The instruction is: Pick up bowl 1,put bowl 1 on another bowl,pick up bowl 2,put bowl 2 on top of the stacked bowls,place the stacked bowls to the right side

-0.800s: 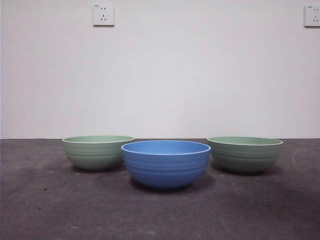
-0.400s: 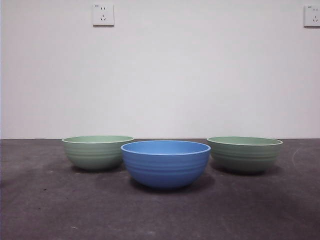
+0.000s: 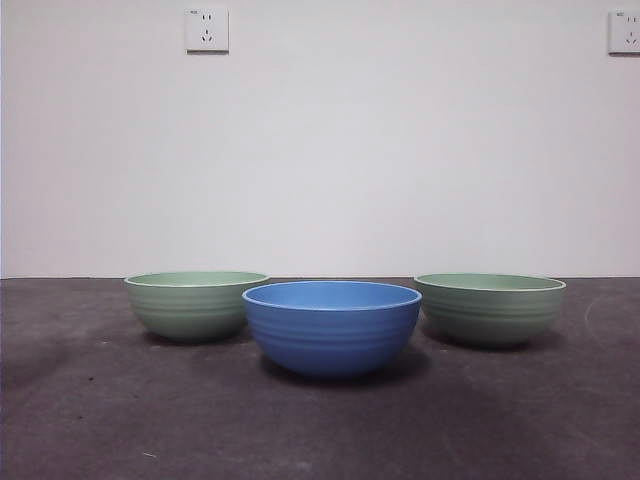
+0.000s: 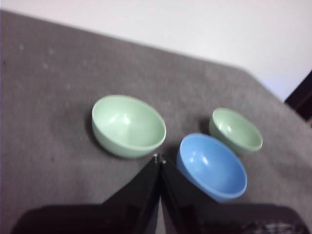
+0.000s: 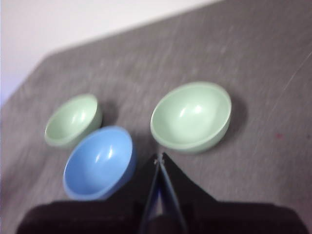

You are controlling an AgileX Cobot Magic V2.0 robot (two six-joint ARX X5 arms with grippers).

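While my left end effector point(image 4: 159, 158) and right end effector point(image 5: 159, 157) hover closed w/ nothing held, blue bowl point(image 3: 332, 326) sits on worktop point(image 3: 100, 420) btwn both, green bowls point(image 3: 194, 303) point(image 3: 490, 308) just beyond each tip.

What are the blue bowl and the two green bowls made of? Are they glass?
Not glass, it seems: you cannot see through them. The blue bowl and both green bowls look like plastic or glazed ceramic. Their insides show soft shiny spots, and their outsides carry faint moulded ribs. The pictures cannot settle which. The table looks like a smooth, hard, dark top.
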